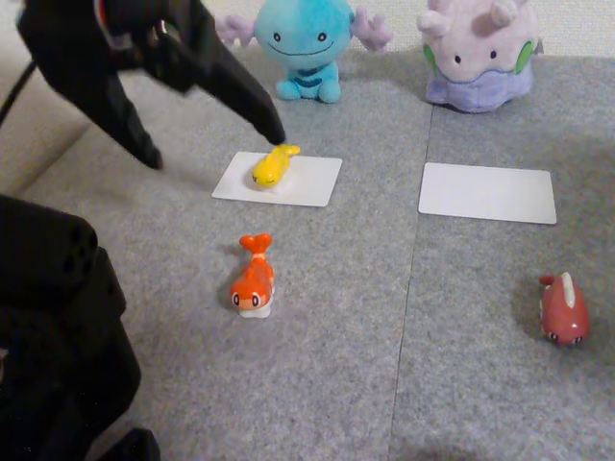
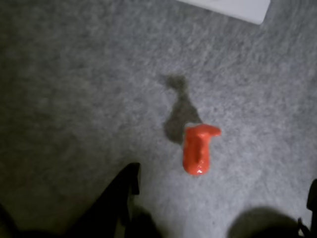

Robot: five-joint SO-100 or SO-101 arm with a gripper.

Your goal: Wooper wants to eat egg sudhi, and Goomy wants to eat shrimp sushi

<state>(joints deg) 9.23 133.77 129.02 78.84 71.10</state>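
Pincer [image 1: 213,133] up over the grey desk [image 1: 384,317], jaws spread wide and carrying nothing. Egg sudhi [image 1: 272,165] lies on the left white card [image 1: 312,182] in front of Wooper [image 1: 306,43]. Shrimp sushi [image 1: 254,279] stands on the felt just below that card. Goomy [image 1: 480,53] sits behind the right card [image 1: 487,193], and a dark red fish [image 1: 563,309] rests at the right
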